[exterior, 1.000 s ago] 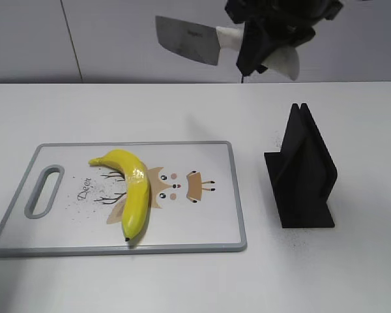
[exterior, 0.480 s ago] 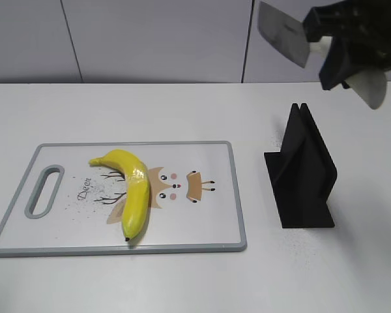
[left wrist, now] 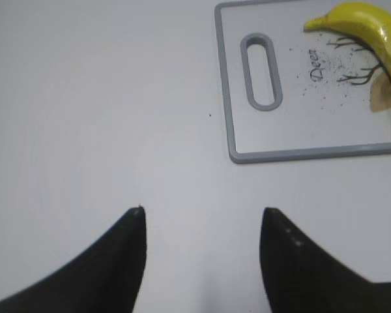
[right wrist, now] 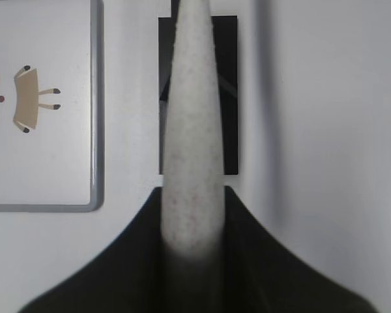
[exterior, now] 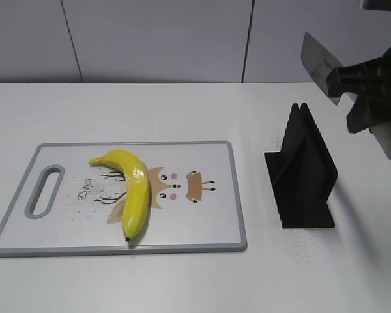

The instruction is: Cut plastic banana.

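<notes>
My right gripper (exterior: 368, 98) is clamped on the cleaver (exterior: 320, 65) by its pale handle (right wrist: 190, 130), held high at the right edge of the exterior view, above and just right of the black knife stand (exterior: 301, 171). Blade points up-left, away from the board. The right wrist view looks straight down the handle at the stand's slot, so my read is the knife is lined up with the stand, not with the fruit.

Plastic banana (exterior: 129, 189) lies on the cutting board (exterior: 208, 228), left of centre over the deer print, dark tip toward the near edge. It looks whole from here; I can't make out any cut line, so I'd call the slicing status unclear.

My left gripper (left wrist: 202, 228) is spread wide with nothing between the fingers, hovering over bare table (left wrist: 85, 98) beside the board's handle end. The banana's stem end (left wrist: 316, 23) is in the corner of its view, so it's near enough to steady the fruit if needed.

Risk: the blade sits close to the stand's top edge, so any descent needs clean alignment.
</notes>
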Robot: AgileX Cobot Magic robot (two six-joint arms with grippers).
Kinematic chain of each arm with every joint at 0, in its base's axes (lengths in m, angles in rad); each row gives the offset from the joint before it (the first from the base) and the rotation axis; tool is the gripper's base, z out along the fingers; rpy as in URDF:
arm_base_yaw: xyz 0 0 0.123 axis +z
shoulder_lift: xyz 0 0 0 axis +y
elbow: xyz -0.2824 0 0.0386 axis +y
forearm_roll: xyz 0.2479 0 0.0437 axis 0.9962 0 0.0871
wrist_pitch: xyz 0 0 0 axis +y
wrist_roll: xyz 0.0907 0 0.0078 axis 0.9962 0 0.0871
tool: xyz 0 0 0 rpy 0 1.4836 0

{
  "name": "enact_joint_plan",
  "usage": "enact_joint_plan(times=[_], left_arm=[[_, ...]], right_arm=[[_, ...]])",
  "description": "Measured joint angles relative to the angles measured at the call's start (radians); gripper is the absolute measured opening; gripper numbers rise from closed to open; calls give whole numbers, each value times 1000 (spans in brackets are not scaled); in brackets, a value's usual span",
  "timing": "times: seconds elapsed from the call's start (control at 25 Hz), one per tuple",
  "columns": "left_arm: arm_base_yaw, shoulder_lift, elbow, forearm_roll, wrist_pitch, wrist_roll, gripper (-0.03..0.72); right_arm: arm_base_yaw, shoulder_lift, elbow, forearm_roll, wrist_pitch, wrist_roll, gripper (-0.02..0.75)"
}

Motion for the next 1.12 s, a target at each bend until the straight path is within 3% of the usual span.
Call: enact_joint_plan(times=[0.48, 1.12], left_arm=[[0, -322, 8, -6, 3, 0, 490], [0, -333, 15, -7, 8, 0, 471]], right_arm=[[0, 59, 40, -10, -56, 4, 160], [0, 164, 40, 62, 34, -30, 160]])
